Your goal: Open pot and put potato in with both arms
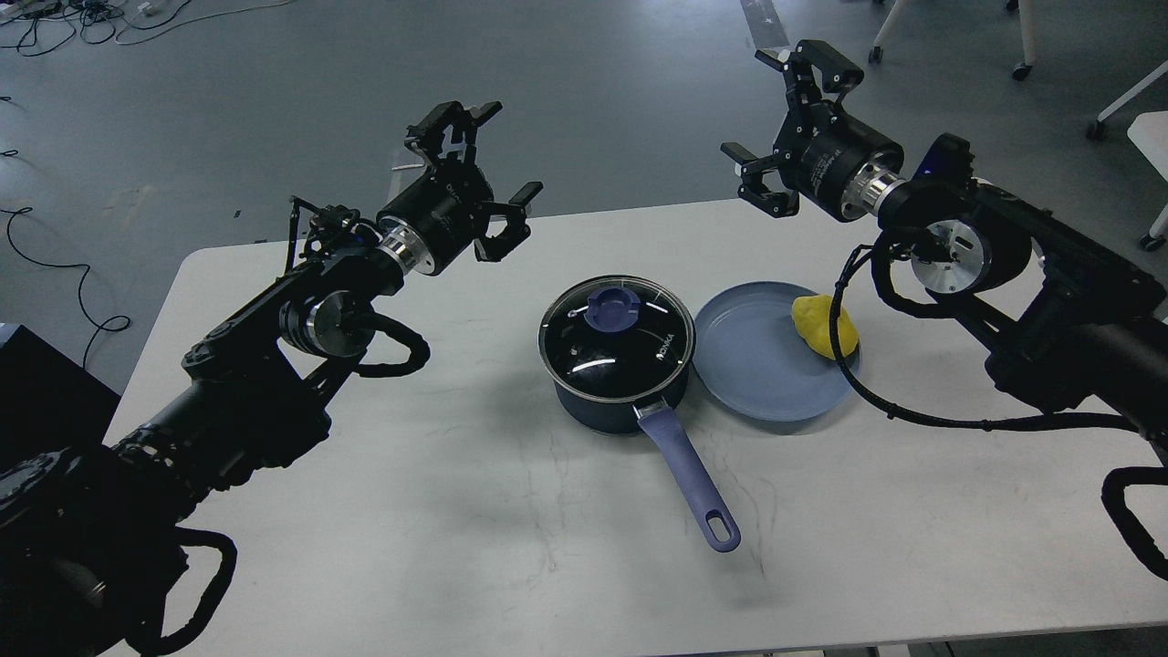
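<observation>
pot [620,401] stands near the middle of the white table [365,511], and the clear glass lid [616,339] with its blue knob [613,307] sits on top of it, so the pot is closed. its long lavender handle [689,479] points toward the robot and a little to the right, with the oval hole at the near end. just to the right of the pot, touching it or almost touching, lies a flat blue-grey plate [757,383]. the potato [826,326], a small yellow lump, rests on the right part of this plate, near the rim.

the left gripper [488,164] is raised above the far left part of the table, well apart from the pot, and its two fingers are spread wide with nothing between them. the right gripper [785,119] is also high, beyond the far edge of the table and behind the plate; its fingers are spread wide too and hold nothing. a black cable [876,392] from the right arm hangs down and passes close beside the potato and the plate's right rim.
</observation>
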